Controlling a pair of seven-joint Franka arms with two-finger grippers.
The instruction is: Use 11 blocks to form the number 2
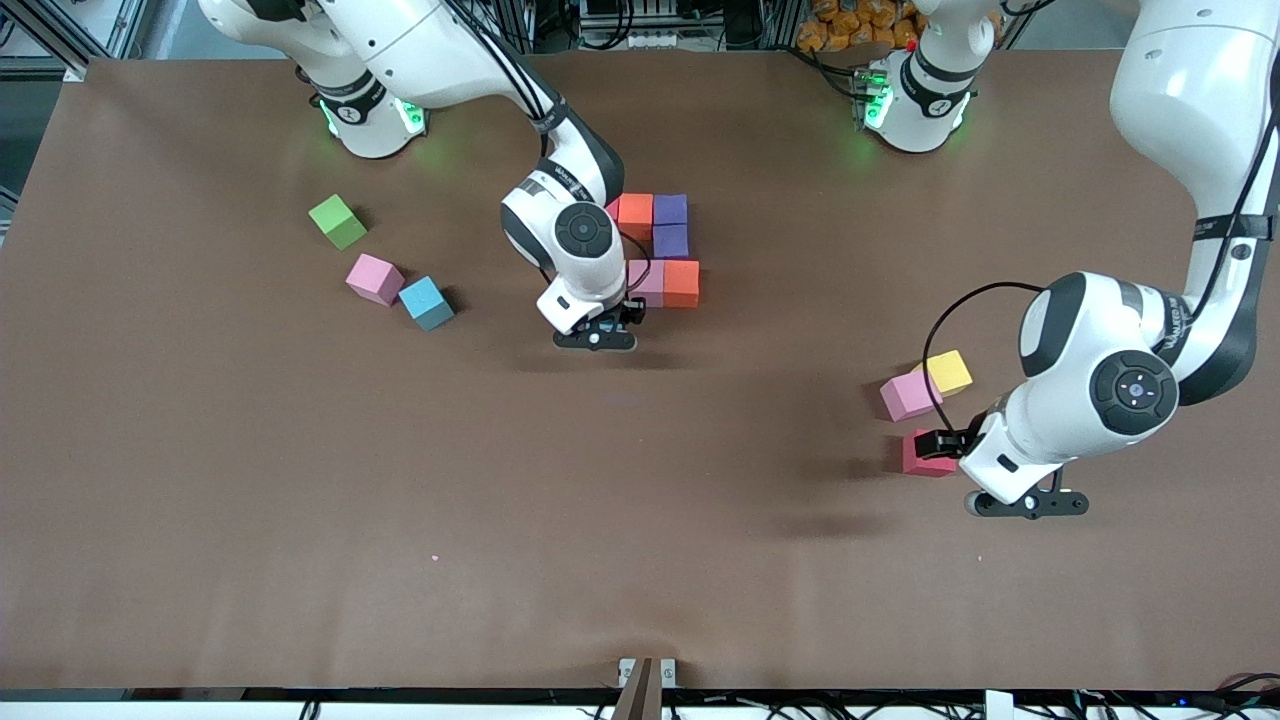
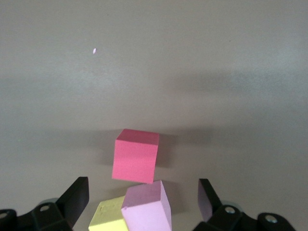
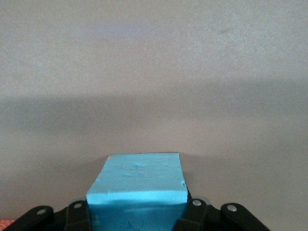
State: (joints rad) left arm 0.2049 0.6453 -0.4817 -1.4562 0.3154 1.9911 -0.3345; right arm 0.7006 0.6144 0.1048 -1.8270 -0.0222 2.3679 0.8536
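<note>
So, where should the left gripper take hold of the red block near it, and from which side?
Come from above and close on two facing sides of the red block. It sits flat and apart from the pink block and the yellow block, so its sides look free. The left gripper is open.

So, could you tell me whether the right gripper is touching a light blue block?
Touching: in the right wrist view the right gripper has its jaws shut on the light blue block.

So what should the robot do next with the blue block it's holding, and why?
Probably lower it beside the pink cube and let go. The right gripper is shut on a light blue block next to the started number 2. The left gripper is moving, open, over three loose cubes.
</note>
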